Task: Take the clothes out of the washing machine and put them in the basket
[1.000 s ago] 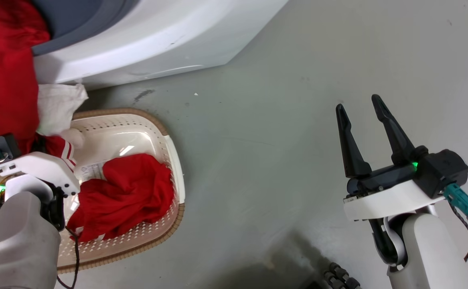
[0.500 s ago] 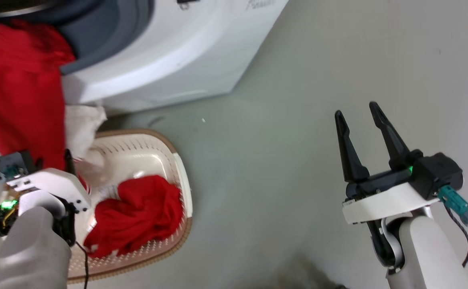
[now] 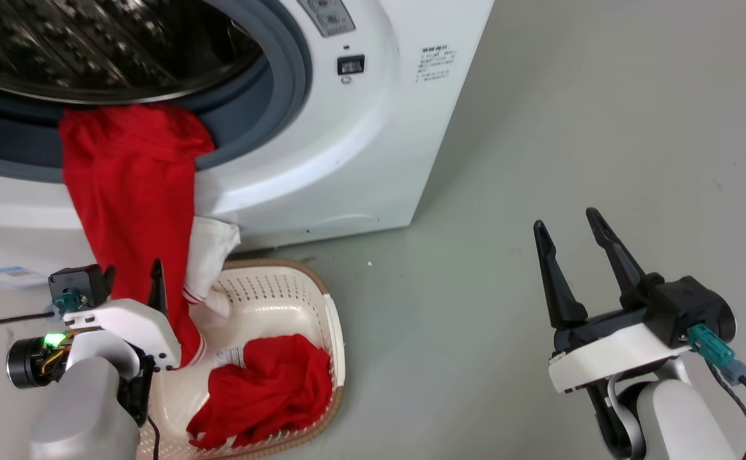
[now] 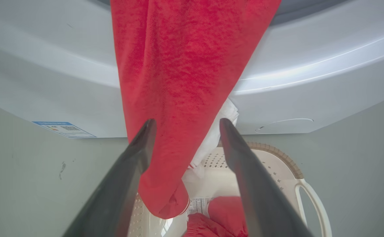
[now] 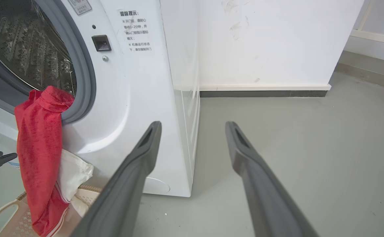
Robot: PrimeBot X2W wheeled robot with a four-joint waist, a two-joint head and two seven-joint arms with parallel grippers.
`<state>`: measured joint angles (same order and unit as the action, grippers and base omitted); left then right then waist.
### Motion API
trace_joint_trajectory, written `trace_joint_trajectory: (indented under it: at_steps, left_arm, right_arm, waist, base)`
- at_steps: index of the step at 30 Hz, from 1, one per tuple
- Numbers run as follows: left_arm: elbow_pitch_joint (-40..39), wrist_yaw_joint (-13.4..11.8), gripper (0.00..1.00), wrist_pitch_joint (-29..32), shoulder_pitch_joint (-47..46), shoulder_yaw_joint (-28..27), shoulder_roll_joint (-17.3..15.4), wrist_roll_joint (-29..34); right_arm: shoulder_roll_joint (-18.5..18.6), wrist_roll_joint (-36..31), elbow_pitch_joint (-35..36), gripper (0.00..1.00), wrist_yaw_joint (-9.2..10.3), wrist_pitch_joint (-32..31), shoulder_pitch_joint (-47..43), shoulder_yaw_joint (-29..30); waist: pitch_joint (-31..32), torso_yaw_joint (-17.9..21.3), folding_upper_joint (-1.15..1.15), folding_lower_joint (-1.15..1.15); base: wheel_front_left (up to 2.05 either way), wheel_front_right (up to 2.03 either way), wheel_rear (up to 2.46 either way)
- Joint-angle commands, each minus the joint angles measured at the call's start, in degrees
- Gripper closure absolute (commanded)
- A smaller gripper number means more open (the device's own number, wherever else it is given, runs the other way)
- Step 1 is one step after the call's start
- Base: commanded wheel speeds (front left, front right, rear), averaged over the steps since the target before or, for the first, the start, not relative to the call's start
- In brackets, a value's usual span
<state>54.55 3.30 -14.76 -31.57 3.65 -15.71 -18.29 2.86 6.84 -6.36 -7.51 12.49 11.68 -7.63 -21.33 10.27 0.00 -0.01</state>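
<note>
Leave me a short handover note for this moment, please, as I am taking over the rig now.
Left gripper: open, fingers either side of the hanging garment, not clamped.
Right gripper: open, empty, over the floor.
Things: one red garment lies in the basket. The hanging garment, red with white, drapes from the washing machine porthole down its front, lower end at the basket.
Done: one garment is in.
To do: grip the hanging garment, pull it free, drop it in the basket. The drum is partly out of view; check it.
</note>
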Motion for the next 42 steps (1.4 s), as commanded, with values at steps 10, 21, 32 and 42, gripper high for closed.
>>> trace_joint_trajectory:
  at_steps: [10, 21, 32, 42]
  left_arm:
    - [2.49, 2.56, 0.00, 10.23, -9.65, 2.11, -4.55, -0.35]
    - [5.82, 2.48, 0.00, 17.54, -15.19, 2.11, -8.60, -1.48]
    - [7.08, 1.07, 0.31, 17.58, -17.98, 1.96, -9.66, -2.35]
    - [7.64, 1.53, 1.00, 15.67, -16.80, 2.40, -8.92, -3.14]
  right_arm:
    - [0.02, 1.31, 1.46, 0.00, 0.04, -0.32, -0.80, -0.40]
    - [0.01, 3.61, -0.44, 0.00, 0.04, 1.32, 0.36, -0.90]
    - [0.01, 4.03, -1.73, 0.00, 0.04, 2.26, 1.17, -0.97]
    - [0.01, 3.42, -2.40, 0.00, 0.04, 2.48, 0.97, -0.63]
  waist:
    - [-0.27, 2.41, 0.00, 0.01]
    - [-2.91, 6.64, 0.00, 0.01]
    - [-3.78, 7.41, 0.00, 0.01]
    - [-2.18, 6.66, 0.00, 0.01]
  base:
    - [0.00, 0.00, 0.00]
    - [0.00, 0.00, 0.00]
    - [0.00, 0.00, 0.00]
    - [0.00, 0.00, 0.00]
